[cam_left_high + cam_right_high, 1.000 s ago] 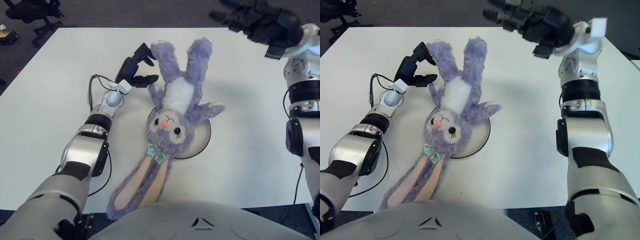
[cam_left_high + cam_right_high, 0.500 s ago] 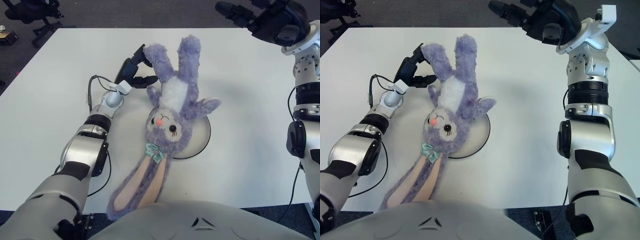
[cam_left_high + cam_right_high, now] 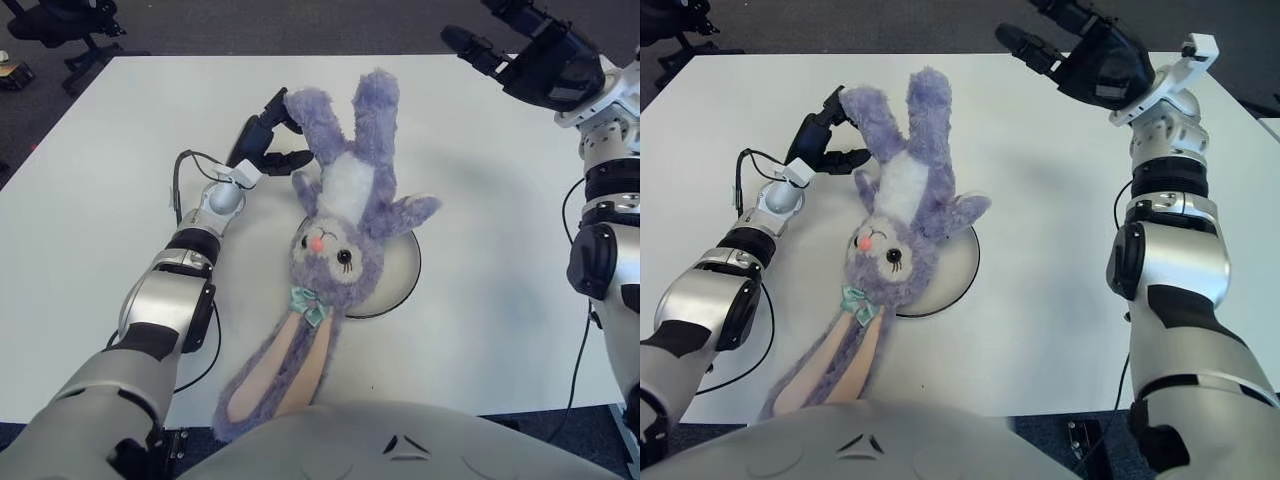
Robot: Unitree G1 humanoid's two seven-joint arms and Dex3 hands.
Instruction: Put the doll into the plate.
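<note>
Across the plate sprawls the doll, ears trailing off toward the table edge; left hand touches one leg. Right hand hovers spread, well apart. Nudge it carelessly and that floppy weight could slide off.

Both arms are built from rounded silver-grey shells broken by black joint bands and black patches on the upper segments. The left hand is black, with three thick, segmented fingers, and joins a small polished metal wrist ball by a white block. A thin black cable loops out beside that wrist, and another hangs along the forearm. The right hand is likewise black and chunky, mounted on a white bracket above a ribbed silver wrist. A smooth grey torso fills the lower edge, marked with small dark triangular cut-outs.
</note>
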